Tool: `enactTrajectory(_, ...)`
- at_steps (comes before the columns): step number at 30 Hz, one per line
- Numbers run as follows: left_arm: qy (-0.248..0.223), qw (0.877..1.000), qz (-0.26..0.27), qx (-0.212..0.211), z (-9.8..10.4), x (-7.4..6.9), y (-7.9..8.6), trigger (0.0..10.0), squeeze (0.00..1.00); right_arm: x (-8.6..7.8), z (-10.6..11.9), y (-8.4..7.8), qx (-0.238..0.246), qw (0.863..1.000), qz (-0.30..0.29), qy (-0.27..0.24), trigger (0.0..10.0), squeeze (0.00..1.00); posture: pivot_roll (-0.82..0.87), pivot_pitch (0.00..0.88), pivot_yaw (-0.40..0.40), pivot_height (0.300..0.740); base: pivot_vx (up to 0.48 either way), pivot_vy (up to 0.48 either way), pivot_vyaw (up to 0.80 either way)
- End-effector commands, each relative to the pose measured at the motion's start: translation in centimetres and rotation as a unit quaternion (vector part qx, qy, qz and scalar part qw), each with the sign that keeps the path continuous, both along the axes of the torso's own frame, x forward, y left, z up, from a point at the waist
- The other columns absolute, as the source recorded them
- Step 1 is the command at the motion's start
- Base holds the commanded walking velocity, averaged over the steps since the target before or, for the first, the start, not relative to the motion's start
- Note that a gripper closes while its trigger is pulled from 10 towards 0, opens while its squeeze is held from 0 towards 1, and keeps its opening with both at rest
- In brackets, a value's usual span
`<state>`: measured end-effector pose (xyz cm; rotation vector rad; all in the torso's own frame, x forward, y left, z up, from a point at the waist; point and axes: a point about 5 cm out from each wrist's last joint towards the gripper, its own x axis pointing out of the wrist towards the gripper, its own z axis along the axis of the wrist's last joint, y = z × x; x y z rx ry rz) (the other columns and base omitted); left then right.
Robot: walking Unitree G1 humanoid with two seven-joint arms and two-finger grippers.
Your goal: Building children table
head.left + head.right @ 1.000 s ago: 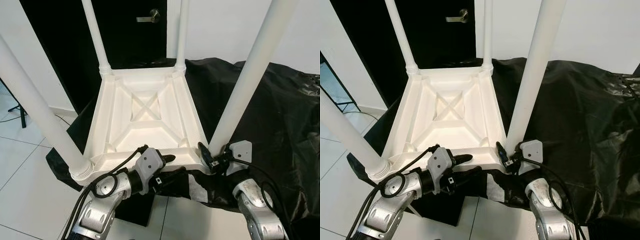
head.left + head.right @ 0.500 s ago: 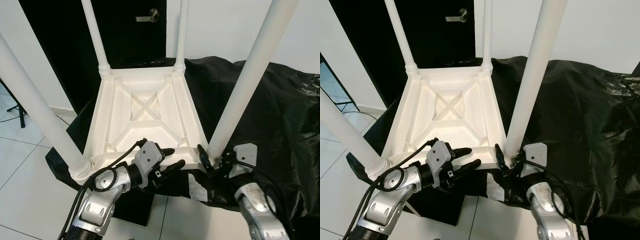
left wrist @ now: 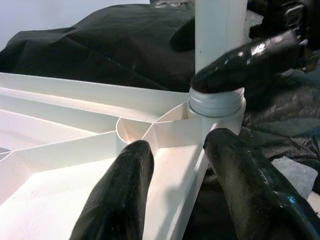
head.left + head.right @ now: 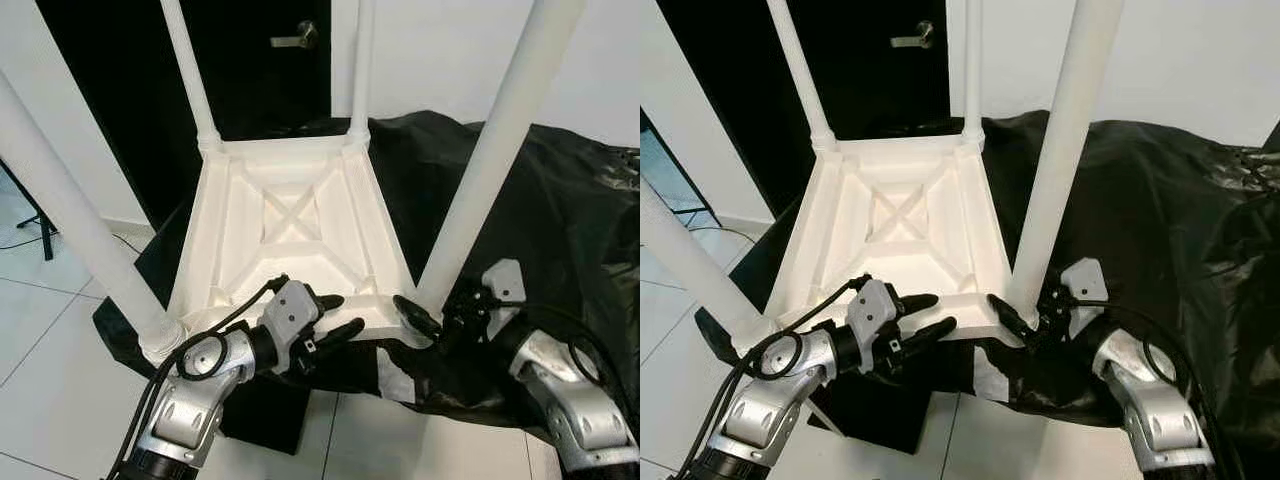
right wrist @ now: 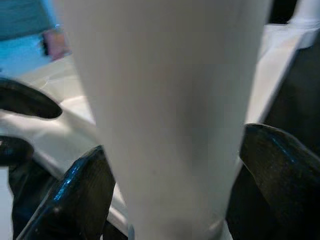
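Note:
The white plastic children's table lies upside down on a black-draped stand, its four legs pointing up. My left gripper is at the near rim, open, with one finger inside the rim wall and one outside. My right gripper is shut on the base of the near right leg, just above its threaded collar. That leg sits between the two black fingers. The near left leg stands in its corner socket.
A crumpled black plastic sheet covers the surface to the right and hangs under the table. Behind stands a dark door with a lever handle and a white wall. White tiled floor lies to the left, with a tripod foot.
My right forearm has swung out to the right while its gripper stays at the near right leg's base. The left gripper has shifted slightly along the near rim.

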<state>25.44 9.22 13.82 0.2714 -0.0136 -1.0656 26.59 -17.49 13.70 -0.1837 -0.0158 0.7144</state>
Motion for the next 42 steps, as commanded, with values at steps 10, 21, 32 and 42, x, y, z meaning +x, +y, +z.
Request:
enactTrajectory(10, 0.003, 1.000, -0.004, 0.005, 0.2, 0.2, 0.2, 10.0, 0.00, 2.1, 0.5, 0.9, -0.038, 0.993, 0.107, 0.016, 0.0, 0.00, -0.01, 0.000, 0.022, 0.740, 0.000, 0.000, 0.00)
enactTrajectory(21, 0.004, 1.000, -0.001, 0.005, 0.1, 0.1, 0.3, 10.0, 0.00, 1.9, -0.5, 0.1, -0.043, 0.993, 0.102, 0.035, 0.0, 0.00, -0.01, 0.000, 0.010, 0.740, 0.000, 0.000, 0.00)
enactTrajectory(32, 0.011, 1.000, -0.008, 0.001, -0.2, -0.1, -0.1, 10.0, 0.00, 0.8, -1.4, -0.6, -0.019, 0.993, -0.116, 0.010, 10.0, 0.00, -0.03, 0.000, 0.012, 0.740, 0.000, 0.000, 0.00)
enactTrajectory(42, 0.011, 1.000, -0.009, -0.002, -0.2, 0.0, 0.0, 10.0, 0.00, 0.2, -2.0, -0.5, 0.009, 0.955, -0.297, 0.011, 10.0, 0.00, -0.05, 0.000, 0.015, 0.740, 0.000, 0.000, 0.00)
